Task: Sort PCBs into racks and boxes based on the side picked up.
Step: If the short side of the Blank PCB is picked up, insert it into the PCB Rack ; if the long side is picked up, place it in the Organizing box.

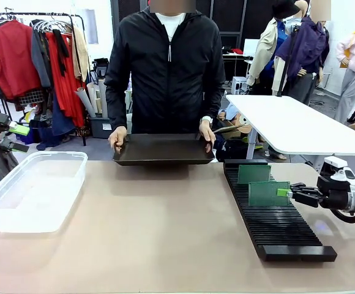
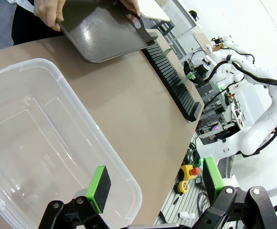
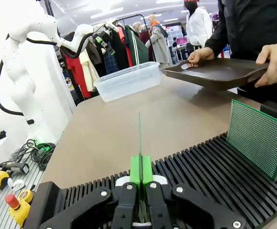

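Right gripper (image 1: 286,192), right of frame, jaws pinching a green board (image 1: 269,193) upright over the black rack (image 1: 284,229). Second board (image 1: 254,174) stands in slots just behind it. Left gripper (image 2: 155,183), jaws spread, hangs over the clear tub (image 1: 33,190) at left. Person's hands hold a dark tray (image 1: 163,149), top centre.

The right gripper (image 3: 140,188) is black, with silver screw heads along its linkage bars and bright green pads at the fingertips. Behind it, the arm (image 1: 343,184) has a white wrist housing with a black cable looping past it. The left gripper (image 2: 155,183) has the same black links, round screws and thick green pads (image 2: 99,186). The person (image 1: 171,67) wears a black zipped jacket over a white top, and a watch at one cuff.
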`<state>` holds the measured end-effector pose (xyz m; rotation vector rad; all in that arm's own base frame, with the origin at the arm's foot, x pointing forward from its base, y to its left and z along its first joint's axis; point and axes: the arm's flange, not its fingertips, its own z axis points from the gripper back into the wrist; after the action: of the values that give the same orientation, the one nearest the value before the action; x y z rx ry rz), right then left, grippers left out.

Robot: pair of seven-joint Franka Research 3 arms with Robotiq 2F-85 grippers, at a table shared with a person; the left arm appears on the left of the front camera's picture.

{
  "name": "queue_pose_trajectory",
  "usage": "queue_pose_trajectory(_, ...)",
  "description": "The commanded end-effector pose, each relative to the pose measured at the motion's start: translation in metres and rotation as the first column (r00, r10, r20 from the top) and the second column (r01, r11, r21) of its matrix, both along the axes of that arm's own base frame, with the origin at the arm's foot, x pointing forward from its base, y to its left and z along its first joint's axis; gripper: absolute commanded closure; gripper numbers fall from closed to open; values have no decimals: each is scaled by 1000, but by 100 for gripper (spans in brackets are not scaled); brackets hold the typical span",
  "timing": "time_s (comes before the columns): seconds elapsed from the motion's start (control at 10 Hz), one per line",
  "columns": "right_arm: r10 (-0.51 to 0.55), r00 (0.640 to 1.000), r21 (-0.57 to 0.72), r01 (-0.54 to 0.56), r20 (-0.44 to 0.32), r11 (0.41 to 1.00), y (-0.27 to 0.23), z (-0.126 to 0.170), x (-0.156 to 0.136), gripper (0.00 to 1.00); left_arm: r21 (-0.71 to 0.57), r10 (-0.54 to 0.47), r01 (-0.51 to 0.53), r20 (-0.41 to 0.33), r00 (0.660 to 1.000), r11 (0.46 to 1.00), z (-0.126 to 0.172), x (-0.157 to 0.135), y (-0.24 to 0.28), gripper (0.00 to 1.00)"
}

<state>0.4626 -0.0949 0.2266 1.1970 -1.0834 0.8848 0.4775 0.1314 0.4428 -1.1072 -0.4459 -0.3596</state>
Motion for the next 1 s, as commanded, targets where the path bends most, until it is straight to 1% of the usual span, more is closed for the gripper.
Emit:
queue_pose_trajectory(0.0,-1,1000,-1,1,3,1000,0,1,0,100,3,4,-4,-1,1000,1000,2,-1,-1,0)
queue_pose_trajectory(0.9,-1,1000,0,1,-2,1000,0,-1,0,100,3,4,-4,-1,1000,1000,2,-1,-1,0)
